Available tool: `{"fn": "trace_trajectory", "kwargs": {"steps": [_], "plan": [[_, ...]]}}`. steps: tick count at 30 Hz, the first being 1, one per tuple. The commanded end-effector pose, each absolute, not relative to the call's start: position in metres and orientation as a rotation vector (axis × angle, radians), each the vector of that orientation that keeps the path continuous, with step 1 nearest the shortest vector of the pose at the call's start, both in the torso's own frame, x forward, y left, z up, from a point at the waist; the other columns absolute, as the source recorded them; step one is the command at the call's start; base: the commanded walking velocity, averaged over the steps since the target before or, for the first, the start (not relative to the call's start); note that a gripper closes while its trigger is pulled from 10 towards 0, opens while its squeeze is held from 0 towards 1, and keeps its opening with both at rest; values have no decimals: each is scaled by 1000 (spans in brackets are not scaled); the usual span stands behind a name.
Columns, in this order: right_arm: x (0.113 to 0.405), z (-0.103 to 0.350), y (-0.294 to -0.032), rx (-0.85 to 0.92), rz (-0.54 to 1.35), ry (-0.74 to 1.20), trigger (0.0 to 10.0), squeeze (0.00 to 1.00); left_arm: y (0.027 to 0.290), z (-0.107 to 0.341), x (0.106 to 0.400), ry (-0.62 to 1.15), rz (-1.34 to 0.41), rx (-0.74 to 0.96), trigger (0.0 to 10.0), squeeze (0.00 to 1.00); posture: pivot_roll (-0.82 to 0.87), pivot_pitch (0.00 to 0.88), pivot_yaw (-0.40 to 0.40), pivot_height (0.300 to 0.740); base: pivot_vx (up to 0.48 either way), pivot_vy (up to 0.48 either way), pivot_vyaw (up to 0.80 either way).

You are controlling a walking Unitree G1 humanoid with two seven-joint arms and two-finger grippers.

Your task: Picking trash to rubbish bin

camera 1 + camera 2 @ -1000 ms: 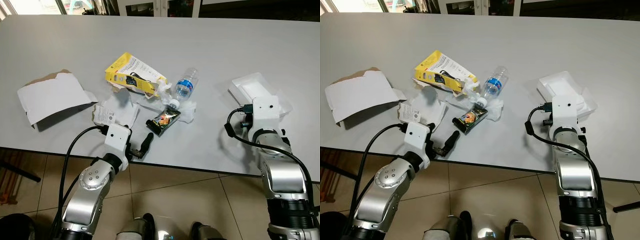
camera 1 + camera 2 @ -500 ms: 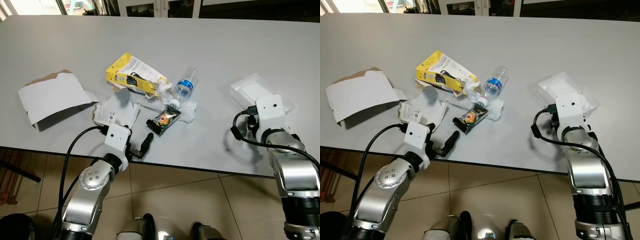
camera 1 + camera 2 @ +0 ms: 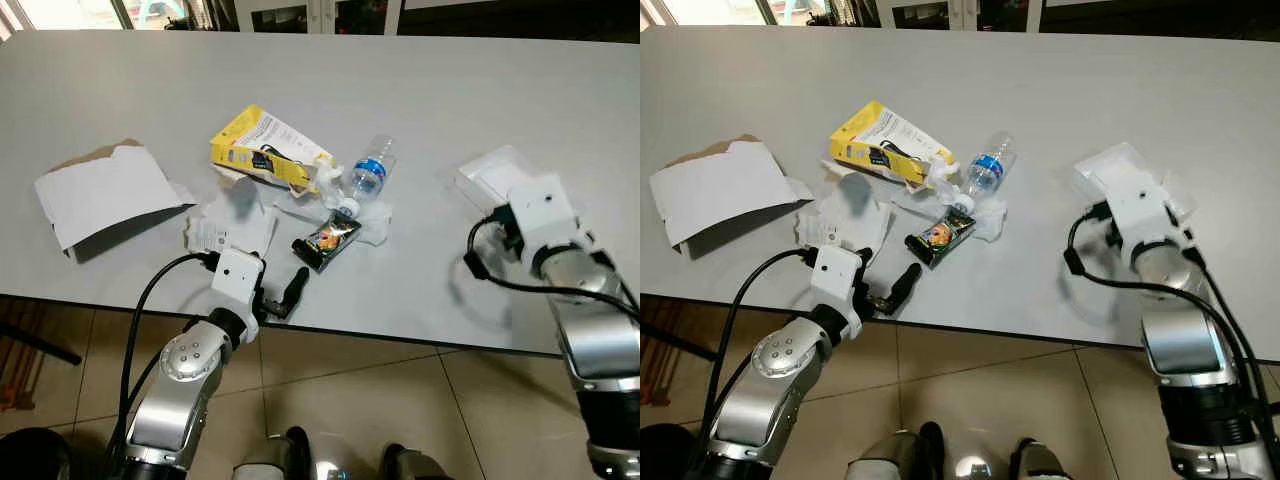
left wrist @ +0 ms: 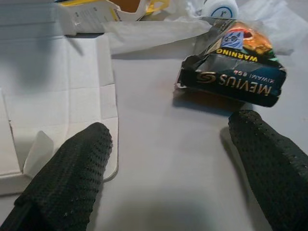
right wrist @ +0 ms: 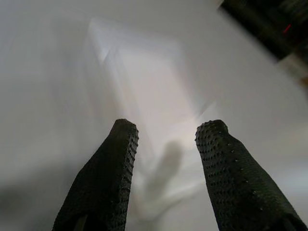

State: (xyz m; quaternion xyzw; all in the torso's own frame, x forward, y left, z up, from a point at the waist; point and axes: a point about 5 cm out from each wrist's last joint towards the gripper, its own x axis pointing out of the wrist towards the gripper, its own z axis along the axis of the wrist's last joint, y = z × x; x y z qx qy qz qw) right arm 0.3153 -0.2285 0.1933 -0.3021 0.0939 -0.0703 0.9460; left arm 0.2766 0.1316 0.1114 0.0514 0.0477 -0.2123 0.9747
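Right arm shifted outward and forward since a second ago; its wrist block now covers more of the clear plastic tray (image 3: 487,176) on the right part of the tabletop (image 3: 420,90). Left arm barely changed. Right hand (image 5: 166,144) fingers spread apart, hovering over the plastic tray with nothing between them; wrist view is blurred. Left hand (image 4: 171,144) at the near tabletop edge, fingers (image 4: 77,166) spread wide, empty, resting low over the surface, one finger over the edge of the flattened white carton (image 4: 53,101), the other just short of the black cigarette pack (image 4: 236,72).

Trash pile sits mid-tabletop: yellow box (image 3: 265,148) torn open, clear water bottle (image 3: 368,172) lying on its side just right of it with cap end toward the robot, crumpled white tissue (image 3: 372,222) under the cap end, black cigarette pack (image 3: 326,239) touching the tissue on the near side. Flattened white carton lies left of the pack, just ahead of the left wrist. Torn white cardboard box (image 3: 105,195) lies well apart at the far left. Tiled floor (image 3: 360,390) below the tabletop edge.
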Motion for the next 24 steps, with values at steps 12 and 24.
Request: {"fn": "trace_trajectory", "kwargs": {"steps": [12, 24], "plan": [[288, 192, -234, -621, -139, 261, 10000, 0, 128, 107, 277, 112, -437, 113, 10000, 0, -31, 198, 81, 740, 0, 0, 0], [282, 182, -246, -425, -165, 362, 10000, 0, 124, 106, 281, 114, -452, 109, 10000, 0, -48, 191, 80, 740, 0, 0, 0]]}}
